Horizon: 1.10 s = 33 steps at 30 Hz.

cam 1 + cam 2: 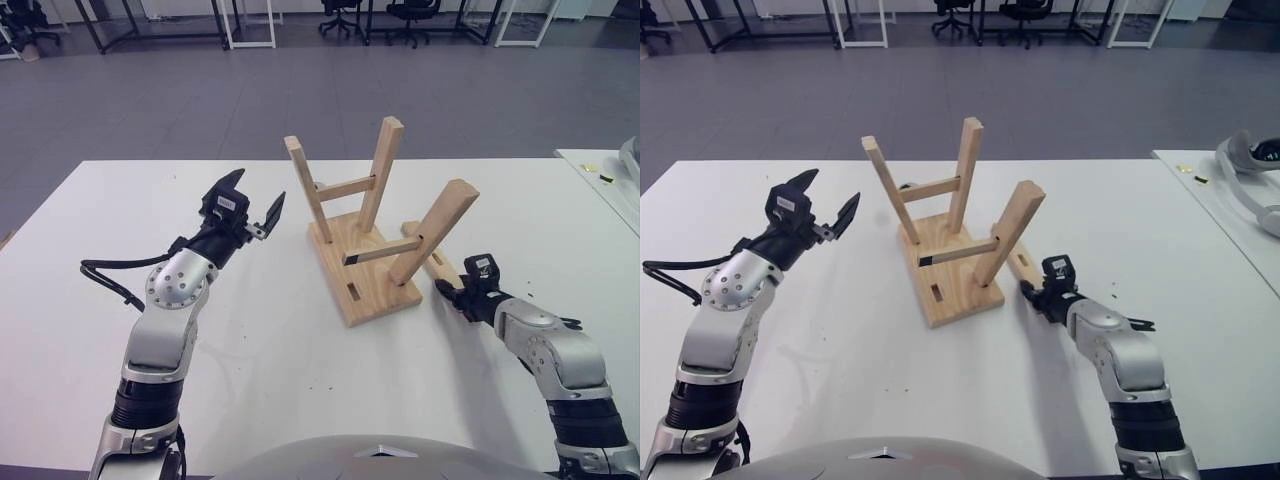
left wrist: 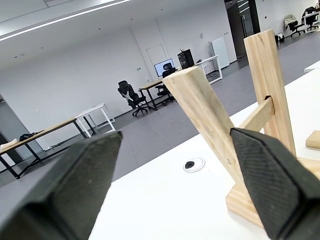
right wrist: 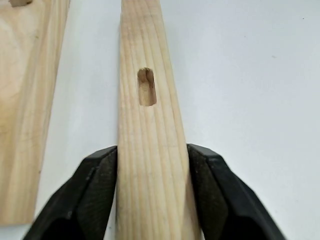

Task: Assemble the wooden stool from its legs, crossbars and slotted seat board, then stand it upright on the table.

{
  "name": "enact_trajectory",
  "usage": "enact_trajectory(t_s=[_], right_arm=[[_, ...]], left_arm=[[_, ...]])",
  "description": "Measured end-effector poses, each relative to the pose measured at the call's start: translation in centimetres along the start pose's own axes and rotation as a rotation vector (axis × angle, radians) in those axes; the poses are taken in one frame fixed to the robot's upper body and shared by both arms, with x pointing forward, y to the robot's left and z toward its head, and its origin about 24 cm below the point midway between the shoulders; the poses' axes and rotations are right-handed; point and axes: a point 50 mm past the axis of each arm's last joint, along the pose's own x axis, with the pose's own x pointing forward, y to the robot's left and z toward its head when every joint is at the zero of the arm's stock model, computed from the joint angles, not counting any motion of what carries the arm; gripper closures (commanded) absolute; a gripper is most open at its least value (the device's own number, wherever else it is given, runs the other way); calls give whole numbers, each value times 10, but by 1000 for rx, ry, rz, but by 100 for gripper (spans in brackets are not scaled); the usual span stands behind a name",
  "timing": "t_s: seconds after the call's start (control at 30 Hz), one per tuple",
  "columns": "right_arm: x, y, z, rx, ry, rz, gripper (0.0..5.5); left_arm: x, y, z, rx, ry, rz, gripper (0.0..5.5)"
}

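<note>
Right wrist view looks straight down the loose leg (image 3: 150, 150): the right gripper (image 3: 152, 160) is clamped across its width, both black fingers (image 3: 90, 195) pressed to its sides, and the leg's long axis runs directly away from the jaws, with a mortise slot (image 3: 146, 87) facing up a little past the grip. The leg lies flat on the white table (image 1: 300, 400), just beside the right edge of the inverted seat board (image 1: 365, 290) and roughly parallel to it, a thin strip of tabletop showing between the two. From the head camera, three legs already stand in the board: a rear pair joined by a crossbar (image 1: 345, 187), and a near-right one with a second crossbar (image 1: 375, 253) whose other end is free. An empty slot (image 1: 355, 291) shows near the board's near-left corner, which by my reading is where this fourth leg belongs. That corner lies to the left of the right gripper, so the leg must be lifted, tipped upright and carried over the board. The left gripper (image 1: 261, 184) hangs above the table left of the stool, fingers spread wide and holding nothing, and it is the free one for steadying the board.
</note>
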Motion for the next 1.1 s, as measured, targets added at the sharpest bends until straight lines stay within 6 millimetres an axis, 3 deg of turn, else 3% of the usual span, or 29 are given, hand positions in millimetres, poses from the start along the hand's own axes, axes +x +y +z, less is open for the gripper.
enact_trajectory(t_s=[0.1, 0.13, 0.2, 0.27, 0.37, 0.43, 0.47, 0.5, 0.83, 0.97, 1.07, 1.1], right_arm=[[-1, -19, 38, -54, -235, -129, 343], [-5, -29, 61, -88, -345, -189, 343], [-33, -43, 133, -222, -686, -312, 343], [-55, -28, 180, -345, -914, -292, 343], [-68, 18, 209, -604, -1070, -106, 343], [-76, 66, 213, -867, -1146, 119, 343], [-77, 83, 208, -936, -1161, 217, 343], [-79, 86, 207, -947, -1168, 245, 343], [-82, 93, 201, -950, -1150, 367, 343], [-79, 91, 196, -913, -1111, 410, 343], [-79, 91, 195, -888, -1103, 440, 343], [-79, 92, 195, -881, -1100, 451, 301]], left_arm=[[8, 12, 14, -50, -53, 38, 152], [11, 17, 23, -79, -85, 57, 152], [25, 28, 55, -187, -206, 69, 152], [40, 25, 84, -370, -327, 3, 152], [59, 7, 104, -704, -386, -182, 152], [68, -6, 127, -923, -436, -375, 152], [68, -9, 142, -976, -476, -458, 152], [67, -7, 148, -998, -494, -477, 152], [53, 19, 149, -1042, -538, -396, 336], [50, 17, 145, -1040, -529, -394, 421], [46, 16, 148, -1029, -540, -419, 438], [45, 16, 148, -1024, -539, -422, 439]])
